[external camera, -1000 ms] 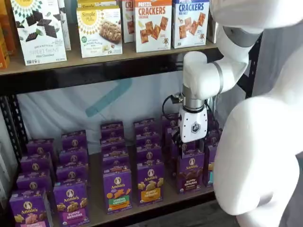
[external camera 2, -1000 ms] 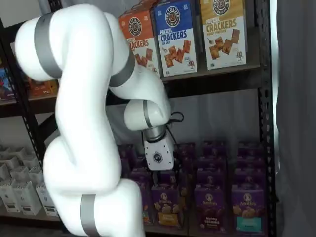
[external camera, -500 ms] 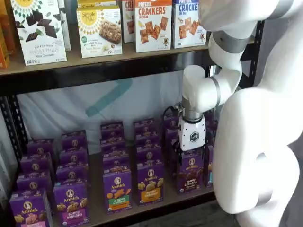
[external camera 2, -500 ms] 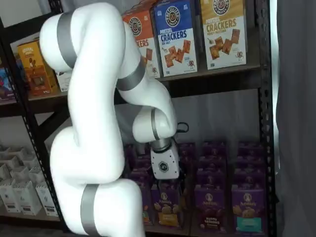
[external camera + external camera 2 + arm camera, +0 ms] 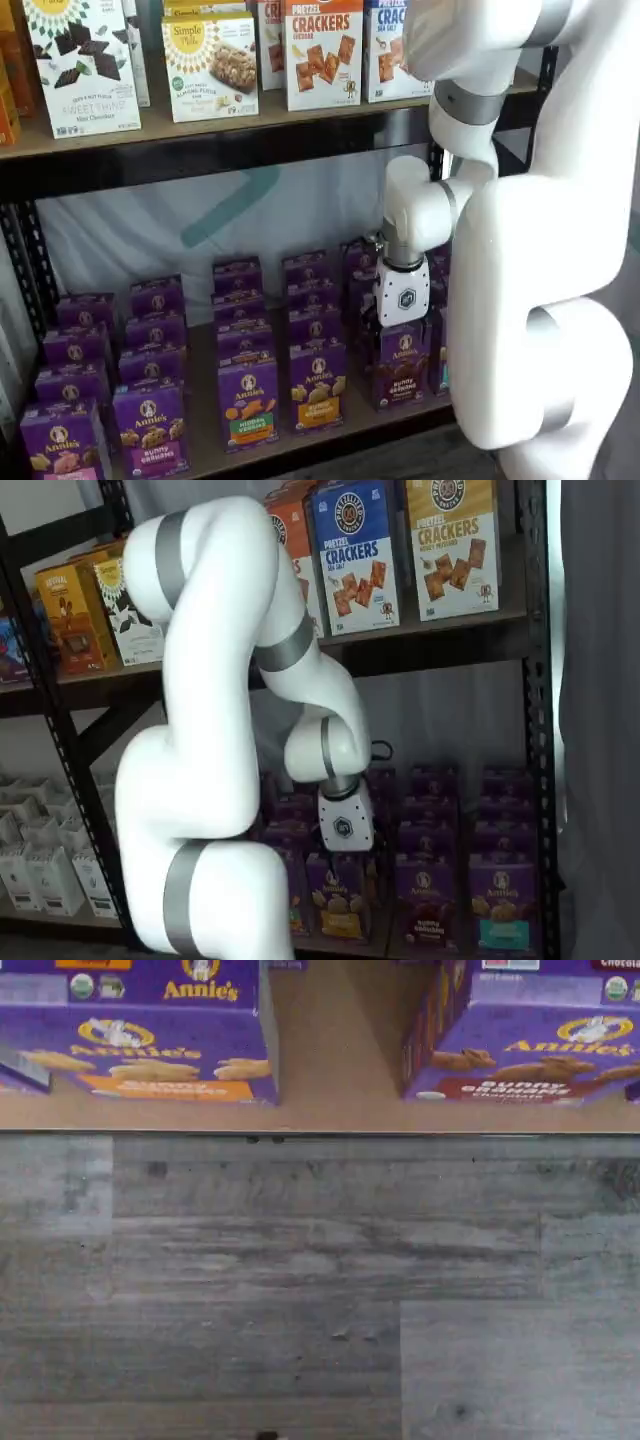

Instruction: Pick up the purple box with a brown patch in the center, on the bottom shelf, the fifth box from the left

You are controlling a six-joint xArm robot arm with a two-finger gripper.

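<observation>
The purple box (image 5: 403, 366) with a dark brown cookie patch stands at the front of its column on the bottom shelf (image 5: 205, 440). It also shows in a shelf view (image 5: 424, 904) and in the wrist view (image 5: 520, 1055), beside a purple box with an orange band (image 5: 150, 1055). My gripper (image 5: 397, 328) hangs with its white body just above and in front of the purple box's top. In a shelf view (image 5: 345, 852) it hangs low before the front row. Its black fingers are lost against the dark boxes, but they are open.
Several columns of purple Annie's boxes fill the bottom shelf; a green-banded one (image 5: 247, 402) stands left of the orange-banded one (image 5: 318, 385). The higher board (image 5: 200, 118) carries cracker boxes. The wrist view shows the shelf's front edge (image 5: 320, 1120) and grey plank floor (image 5: 320, 1290).
The gripper has come down from above the fifth column to just over the front boxes, drifting slightly sideways. The arm's upper links have swung over. No box has moved.
</observation>
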